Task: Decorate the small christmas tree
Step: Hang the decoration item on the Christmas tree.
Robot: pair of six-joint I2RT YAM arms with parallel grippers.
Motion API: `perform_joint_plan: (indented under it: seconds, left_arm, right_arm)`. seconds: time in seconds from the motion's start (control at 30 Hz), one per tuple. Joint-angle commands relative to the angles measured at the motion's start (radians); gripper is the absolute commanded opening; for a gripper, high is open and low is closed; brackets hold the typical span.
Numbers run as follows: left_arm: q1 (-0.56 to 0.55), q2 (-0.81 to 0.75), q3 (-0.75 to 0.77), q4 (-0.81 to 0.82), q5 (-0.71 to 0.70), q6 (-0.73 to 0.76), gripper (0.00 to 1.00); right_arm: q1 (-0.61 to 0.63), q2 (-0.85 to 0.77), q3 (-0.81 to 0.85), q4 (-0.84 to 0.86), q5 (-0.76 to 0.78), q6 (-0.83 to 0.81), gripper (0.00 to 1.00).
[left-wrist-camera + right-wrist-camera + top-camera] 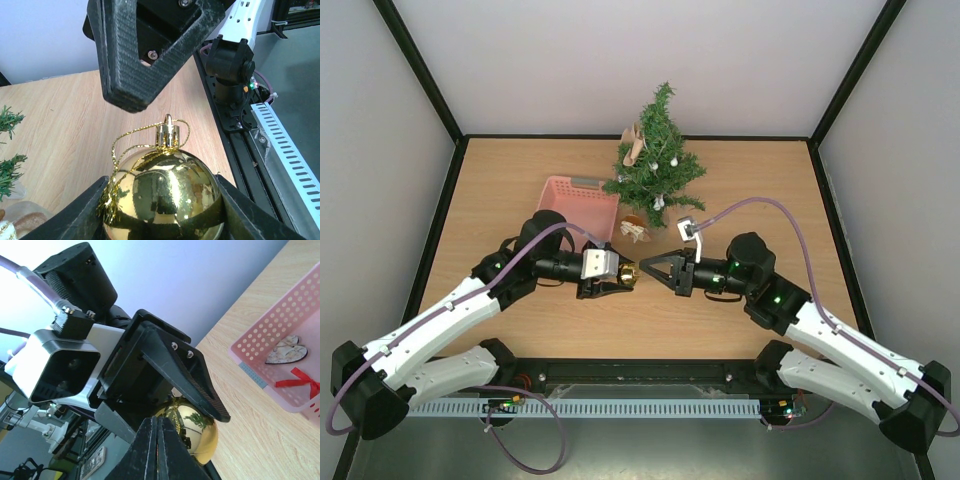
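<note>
A shiny gold bauble (162,195) with a gold cord loop sits between the fingers of my left gripper (625,277), held just above the table's middle. My right gripper (646,269) faces it from the right, jaws shut. Its tip (129,102) hangs just above the bauble's cap and beside the cord; no cord shows between the fingers. From the right wrist, the shut fingers (157,440) stand in front of the bauble (202,432). The small christmas tree (655,165) stands at the back centre, with a few small silver ornaments and a beige one hung on it.
A pink perforated basket (578,207) lies left of the tree; a wooden heart (285,352) and a red bow (300,380) lie inside it. A small pale ornament (634,229) rests by the tree's foot. Dark frame posts and white walls ring the table.
</note>
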Motion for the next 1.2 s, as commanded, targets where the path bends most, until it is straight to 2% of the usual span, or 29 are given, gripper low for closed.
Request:
perform_joint_plan:
  seconds: [0.0,0.13,0.2,0.27,0.47,0.7,1.17]
  left_arm:
    - [-0.005,-0.003,0.022,0.004,0.025,0.023,0.39]
    - [-0.006,-0.005,0.022,-0.002,0.024,0.024,0.39]
    - [-0.006,-0.008,0.023,-0.006,0.028,0.024,0.39]
    - [-0.007,-0.011,0.023,-0.011,0.030,0.027,0.39]
    - [-0.007,-0.006,0.028,-0.025,0.042,0.039,0.39]
    - [-0.010,-0.010,0.028,-0.031,0.047,0.045,0.39]
    - [-0.014,-0.010,0.028,-0.036,0.053,0.046,0.39]
  right_arm:
    - [0.005,-0.024,-0.006,0.063,-0.016,-0.046,0.02]
    - [0.005,-0.021,0.012,0.001,0.010,-0.081,0.02]
    - [0.005,0.001,0.062,-0.108,0.080,-0.099,0.10]
    - [0.005,0.039,0.118,-0.193,0.069,-0.139,0.17]
    - [0.005,0.072,0.215,-0.332,0.073,-0.163,0.22]
    - [0.004,0.093,0.229,-0.366,0.026,-0.159,0.26]
    - [0.004,0.109,0.188,-0.274,-0.065,-0.119,0.25]
